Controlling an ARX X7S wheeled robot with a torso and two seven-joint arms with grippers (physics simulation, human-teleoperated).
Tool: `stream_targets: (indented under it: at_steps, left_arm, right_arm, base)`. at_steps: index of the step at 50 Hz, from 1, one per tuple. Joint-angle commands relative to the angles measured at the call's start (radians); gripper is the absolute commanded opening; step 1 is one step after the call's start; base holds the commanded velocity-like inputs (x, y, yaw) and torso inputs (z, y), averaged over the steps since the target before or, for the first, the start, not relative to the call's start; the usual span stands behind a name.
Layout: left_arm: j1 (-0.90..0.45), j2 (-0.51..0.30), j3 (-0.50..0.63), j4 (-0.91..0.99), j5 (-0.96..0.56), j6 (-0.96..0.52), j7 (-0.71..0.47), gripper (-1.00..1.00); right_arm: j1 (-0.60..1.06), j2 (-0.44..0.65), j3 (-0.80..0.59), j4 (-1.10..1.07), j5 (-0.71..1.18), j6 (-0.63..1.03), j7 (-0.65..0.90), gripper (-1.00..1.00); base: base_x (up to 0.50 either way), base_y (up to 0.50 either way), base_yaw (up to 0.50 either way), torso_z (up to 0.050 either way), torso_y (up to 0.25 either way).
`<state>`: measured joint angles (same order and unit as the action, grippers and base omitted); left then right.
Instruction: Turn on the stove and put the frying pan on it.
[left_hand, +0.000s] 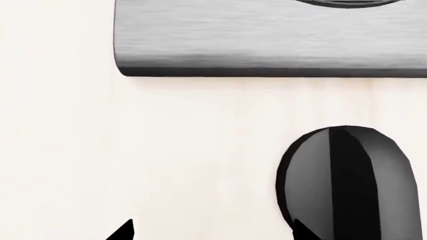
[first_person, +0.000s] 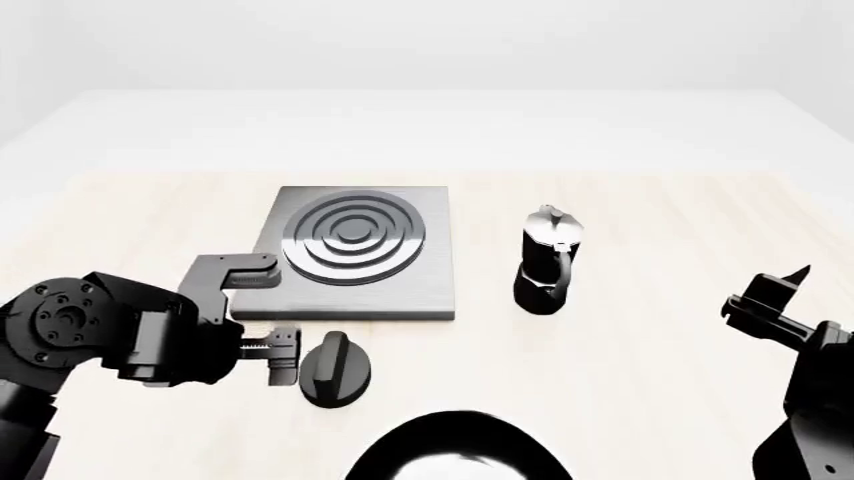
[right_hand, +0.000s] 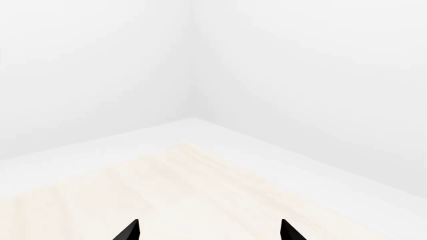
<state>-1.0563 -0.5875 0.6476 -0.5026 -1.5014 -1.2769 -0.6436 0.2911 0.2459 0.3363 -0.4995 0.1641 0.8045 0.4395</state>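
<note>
The stove slab lies flat on the pale table with its ring burner facing up; its near edge fills the far side of the left wrist view. The black ridged knob sits in front of the slab. My left gripper is open just left of the knob. In the left wrist view the knob stands beside one fingertip, off the middle of the open left gripper. The frying pan shows only its far rim and glossy inside at the frame's bottom edge. My right gripper hangs open and empty at the right.
A black-and-silver moka pot stands upright to the right of the slab. The right wrist view looks over bare table toward a white room corner.
</note>
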Motion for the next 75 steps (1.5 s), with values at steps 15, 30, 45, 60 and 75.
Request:
stream_targets:
  at_steps: [15,30,45,60,75]
  left_arm:
    - [0.007,0.018,0.048,0.002,0.036,0.013,0.077,1.00]
    - [-0.005,0.035,0.091,-0.029,0.088,0.035,0.157,1.00]
    - [-0.014,0.054,0.130,-0.056,0.124,0.049,0.227,1.00]
    - [-0.031,0.073,0.165,-0.120,0.167,0.073,0.294,1.00]
    - [-0.046,0.104,0.204,-0.217,0.220,0.113,0.371,1.00]
  right_arm:
    - [0.001,0.004,-0.010,0.006,0.007,-0.003,0.007,1.00]
    - [0.001,0.007,-0.017,0.009,0.008,-0.007,0.012,1.00]
    - [0.001,0.010,-0.023,0.010,0.012,-0.007,0.017,1.00]
    - [0.000,0.013,-0.028,0.010,0.017,-0.006,0.020,1.00]
    - [-0.001,0.016,-0.034,0.009,0.019,-0.005,0.025,1.00]
  base:
    - [0.00,0.00,0.00,0.000,0.000]
    - [0.00,0.00,0.00,0.000,0.000]
    - [0.00,0.00,0.00,0.000,0.000]
    - [0.00,0.00,0.00,0.000,0.000]
    - [0.00,0.00,0.00,0.000,0.000]
